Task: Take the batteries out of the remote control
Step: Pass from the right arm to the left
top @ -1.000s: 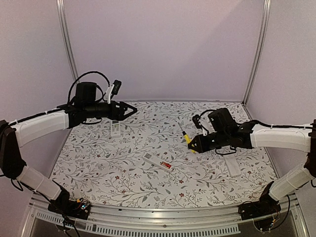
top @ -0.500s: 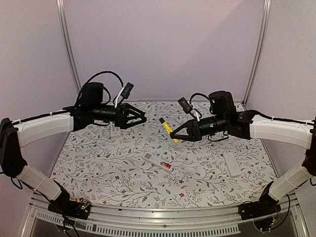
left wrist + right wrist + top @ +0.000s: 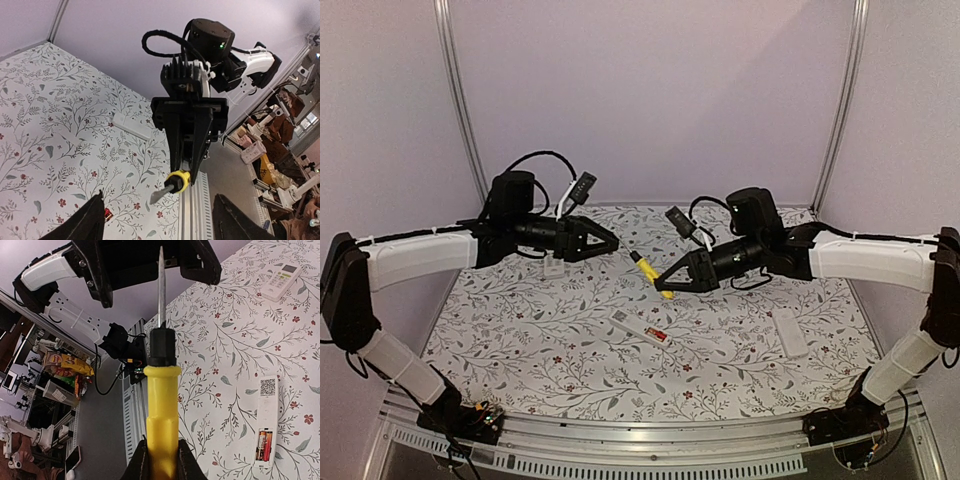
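While red-orange batteries [image 3: 263, 445] sit exposed in the white remote [image 3: 638, 328] mid-table [image 3: 520, 330], right tool [image 3: 670, 285] hangs raised, clenched on yellow screwdriver [image 3: 648, 270]; left tool [image 3: 612, 243] faces it, jaws spread, empty.

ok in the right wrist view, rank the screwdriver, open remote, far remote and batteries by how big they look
1. screwdriver, though it is nearest the camera, so its size is exaggerated
2. open remote
3. far remote
4. batteries
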`<action>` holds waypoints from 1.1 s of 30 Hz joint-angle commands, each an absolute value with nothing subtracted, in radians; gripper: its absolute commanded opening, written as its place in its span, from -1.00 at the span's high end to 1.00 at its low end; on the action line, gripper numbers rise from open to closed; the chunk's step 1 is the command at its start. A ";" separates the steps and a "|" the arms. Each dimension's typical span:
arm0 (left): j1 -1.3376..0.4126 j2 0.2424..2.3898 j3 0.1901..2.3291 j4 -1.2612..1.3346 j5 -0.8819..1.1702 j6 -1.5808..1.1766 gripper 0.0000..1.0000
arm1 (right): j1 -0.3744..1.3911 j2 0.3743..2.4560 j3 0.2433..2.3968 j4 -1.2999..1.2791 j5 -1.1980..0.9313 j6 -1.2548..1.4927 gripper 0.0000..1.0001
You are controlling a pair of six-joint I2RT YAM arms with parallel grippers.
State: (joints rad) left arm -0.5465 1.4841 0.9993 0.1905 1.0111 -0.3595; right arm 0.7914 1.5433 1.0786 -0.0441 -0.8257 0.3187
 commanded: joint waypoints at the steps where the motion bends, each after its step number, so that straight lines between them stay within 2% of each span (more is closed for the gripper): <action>1: -0.552 1.506 0.993 0.221 1.038 -0.384 -0.37 | 0.800 1.573 1.108 -0.063 -0.842 0.294 0.96; 7: -0.552 1.517 0.991 0.234 1.052 -0.398 0.02 | 0.801 1.586 1.112 -0.076 -0.836 0.283 0.97; 13: -0.552 1.529 0.993 0.243 1.066 -0.411 0.31 | 0.801 1.591 1.114 -0.083 -0.831 0.279 0.98; 27: -0.553 1.541 0.994 0.243 1.072 -0.418 0.76 | 0.802 1.597 1.121 -0.095 -0.834 0.271 1.00; 33: -0.553 1.546 0.994 0.249 1.077 -0.426 0.81 | 0.802 1.603 1.124 -0.105 -0.832 0.264 1.00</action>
State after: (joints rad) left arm -0.5472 1.5322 0.9981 0.2276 1.0580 -0.4217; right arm 0.7982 1.5780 1.0939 -0.0841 -0.8295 0.2749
